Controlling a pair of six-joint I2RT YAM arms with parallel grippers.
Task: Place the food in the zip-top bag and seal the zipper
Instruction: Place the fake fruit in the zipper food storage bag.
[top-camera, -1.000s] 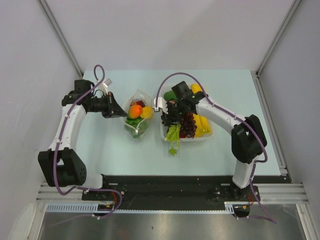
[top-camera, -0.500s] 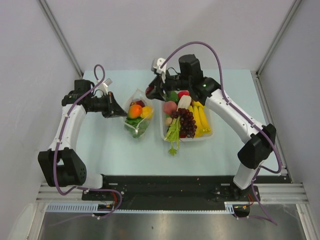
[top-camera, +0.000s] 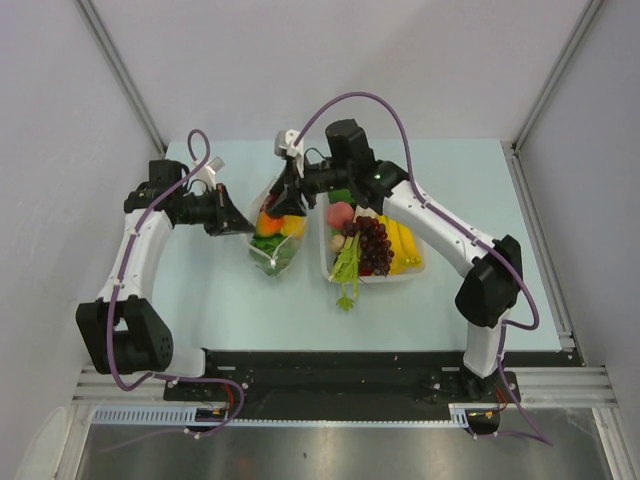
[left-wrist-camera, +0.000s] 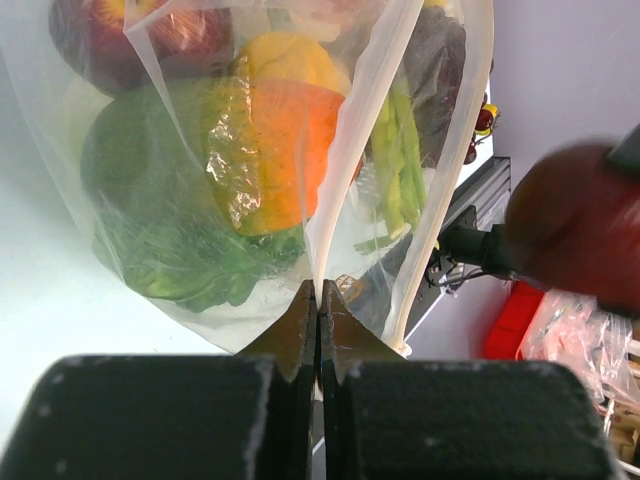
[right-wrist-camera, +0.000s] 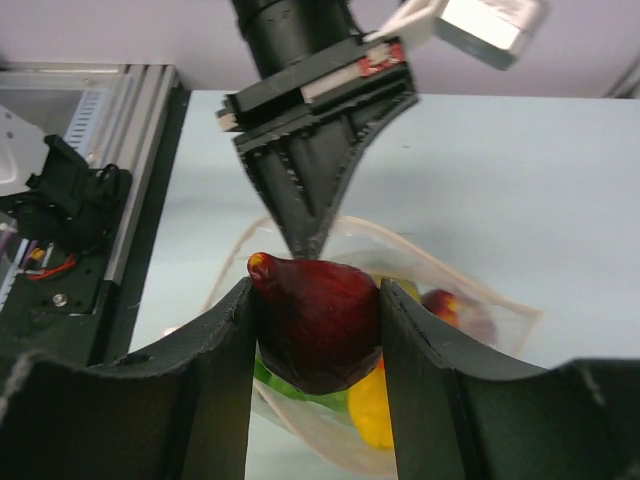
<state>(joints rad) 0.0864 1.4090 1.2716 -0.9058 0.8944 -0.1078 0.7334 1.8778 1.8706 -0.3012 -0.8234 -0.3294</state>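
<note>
Right wrist: dark-red fruit between clamping right fingers, over zip-top bag pinched by left fingers.

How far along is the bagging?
Done: orange, yellow and green toy produce lies in the clear plastic zip-top bag. In hand: right gripper holds a dark red fruit over it; left gripper pinches its rim. Left: purple grapes and bananas in the white tray, then sealing.

Zip-top bag crowded w/ food.
</note>
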